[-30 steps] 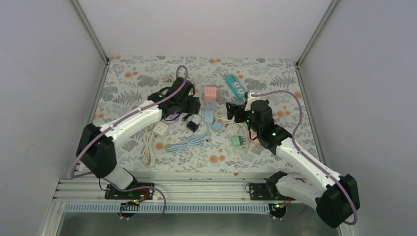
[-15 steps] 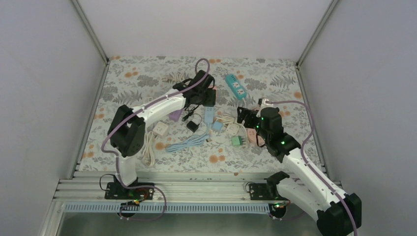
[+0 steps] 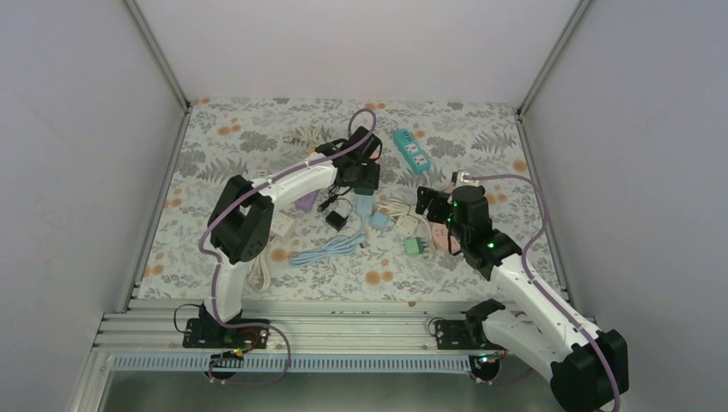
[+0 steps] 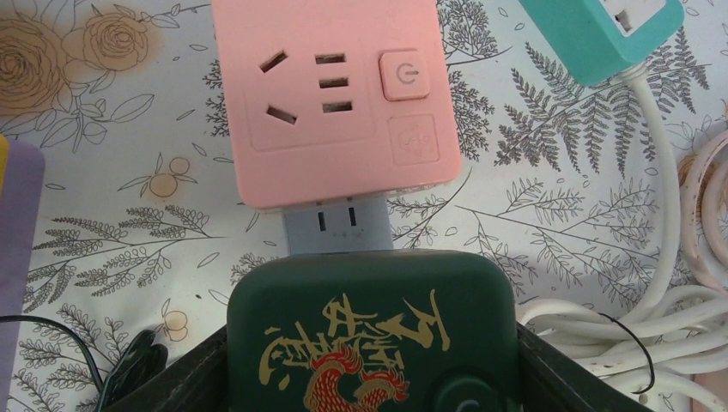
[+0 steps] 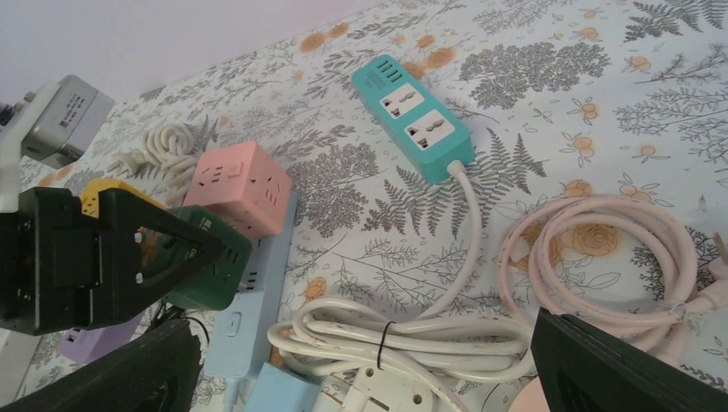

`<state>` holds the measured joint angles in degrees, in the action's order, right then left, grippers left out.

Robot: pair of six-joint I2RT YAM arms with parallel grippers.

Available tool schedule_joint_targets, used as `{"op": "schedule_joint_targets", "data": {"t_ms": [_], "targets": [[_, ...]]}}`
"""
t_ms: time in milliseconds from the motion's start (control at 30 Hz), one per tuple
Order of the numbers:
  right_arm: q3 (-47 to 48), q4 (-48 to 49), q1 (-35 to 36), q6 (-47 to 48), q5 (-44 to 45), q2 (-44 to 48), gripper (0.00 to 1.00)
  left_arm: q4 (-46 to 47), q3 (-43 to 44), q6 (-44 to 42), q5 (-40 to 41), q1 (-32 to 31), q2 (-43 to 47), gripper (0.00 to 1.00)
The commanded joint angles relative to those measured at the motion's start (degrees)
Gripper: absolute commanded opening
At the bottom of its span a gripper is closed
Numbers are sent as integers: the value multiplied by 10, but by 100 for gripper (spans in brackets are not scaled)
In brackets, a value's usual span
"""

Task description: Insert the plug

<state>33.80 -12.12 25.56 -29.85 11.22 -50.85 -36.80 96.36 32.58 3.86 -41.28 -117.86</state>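
Grey walls enclose a floral tablecloth littered with sockets and cables.

A dark green cube, marked with a gold and red dragon motif, is seen between the black fingers of the left gripper; a pink socket cube is seen just ahead of it; a teal power strip with a white cable is seen ahead to the right; the cloth is printed white with grey ferns and orange flowers.
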Motion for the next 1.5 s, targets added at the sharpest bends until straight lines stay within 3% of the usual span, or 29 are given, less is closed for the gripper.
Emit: {"op": "schedule_joint_targets", "data": {"t_ms": [0,1100,1467], "targets": [[-5,3,-5,2,26,1,99,1,16,-3,-3,0,-2,64],[-20,4,-6,4,33,13,100,-18,23,10,28,0,-36,64],[-21,3,-6,2,32,12,100,-7,9,5,-3,0,-42,64]]}}
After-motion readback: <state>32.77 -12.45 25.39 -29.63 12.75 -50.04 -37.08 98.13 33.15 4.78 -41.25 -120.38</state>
